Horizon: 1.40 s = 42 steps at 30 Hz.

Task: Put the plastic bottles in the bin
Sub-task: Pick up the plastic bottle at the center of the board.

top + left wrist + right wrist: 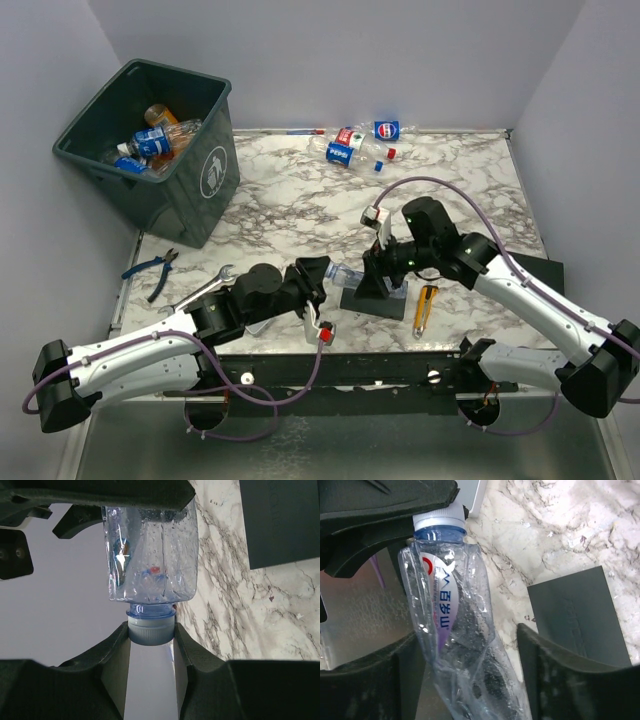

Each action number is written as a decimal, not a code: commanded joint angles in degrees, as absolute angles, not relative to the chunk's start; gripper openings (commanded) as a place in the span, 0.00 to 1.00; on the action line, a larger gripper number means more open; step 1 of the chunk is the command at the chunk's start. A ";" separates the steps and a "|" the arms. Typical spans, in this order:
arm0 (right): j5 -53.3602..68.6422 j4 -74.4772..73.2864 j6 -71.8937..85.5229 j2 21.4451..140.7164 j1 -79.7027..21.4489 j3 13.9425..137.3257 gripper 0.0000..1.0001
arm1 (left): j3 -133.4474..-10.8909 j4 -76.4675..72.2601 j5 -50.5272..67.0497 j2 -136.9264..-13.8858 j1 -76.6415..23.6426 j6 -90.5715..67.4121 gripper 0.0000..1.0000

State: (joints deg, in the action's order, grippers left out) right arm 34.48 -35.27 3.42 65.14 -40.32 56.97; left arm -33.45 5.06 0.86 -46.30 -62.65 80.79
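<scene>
A crushed clear plastic bottle (345, 272) with a white cap (150, 630) hangs above the table's near middle, between both arms. My left gripper (151, 632) is shut on its cap. My right gripper (470, 660) stands round the crumpled body (450, 605), jaws apart: the left finger (405, 670) touches the plastic, while the right finger (550, 670) is still clear of it. The dark grey-green bin (200, 190) at the far left holds several bottles (150, 145). More bottles (360, 140) lie at the table's far edge.
A black flat pad (372, 300) lies under the held bottle, with a yellow utility knife (425, 305) to its right. Blue-handled pliers (152, 270) and a wrench (200, 293) lie near the left front edge, below the bin.
</scene>
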 commanded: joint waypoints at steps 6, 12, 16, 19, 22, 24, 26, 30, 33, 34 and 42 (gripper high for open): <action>30.97 -30.34 4.05 61.25 -41.17 55.71 0.43 | -36.12 -1.57 4.22 -45.91 -62.83 73.15 0.39; 25.15 -23.73 9.68 54.80 -41.20 55.60 0.32 | -35.12 -10.97 1.49 -44.95 -62.80 61.39 0.99; 17.11 -14.31 16.56 49.20 -41.20 52.99 0.31 | -33.96 -16.83 0.70 -44.20 -62.81 51.35 0.99; 16.69 1.10 20.25 42.17 -41.19 45.99 0.32 | -33.76 -22.18 0.46 -43.94 -62.75 36.23 0.99; 16.34 15.41 23.59 37.38 -41.20 38.71 0.32 | -34.60 -28.86 -5.42 -44.75 -62.78 12.39 0.99; 15.77 18.82 24.24 36.69 -41.21 36.78 0.31 | -36.57 -29.35 -6.40 -46.31 -62.67 -0.45 0.99; 15.21 21.49 25.42 36.75 -41.13 35.79 0.31 | -38.42 -29.49 -3.48 -48.86 -62.52 -9.73 0.99; 13.43 32.14 31.47 36.91 -41.13 32.04 0.30 | -41.33 -32.34 8.70 -56.13 -62.36 -19.26 0.99; 13.77 39.89 36.82 38.50 -41.21 29.95 0.30 | -42.42 -35.41 14.39 -59.52 -62.32 -21.48 0.99; 13.94 42.02 38.46 39.10 -41.14 29.36 0.30 | -42.91 -35.62 15.34 -60.18 -62.29 -21.79 0.99; 14.68 55.17 48.45 41.83 -41.20 25.43 0.30 | -42.18 -38.87 16.32 -62.50 -62.03 -23.53 0.97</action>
State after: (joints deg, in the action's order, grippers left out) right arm 15.27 44.01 41.47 40.62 -40.97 26.52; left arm -41.23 -33.67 12.95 -61.80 -62.33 -19.99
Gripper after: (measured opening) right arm 0.446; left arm 0.990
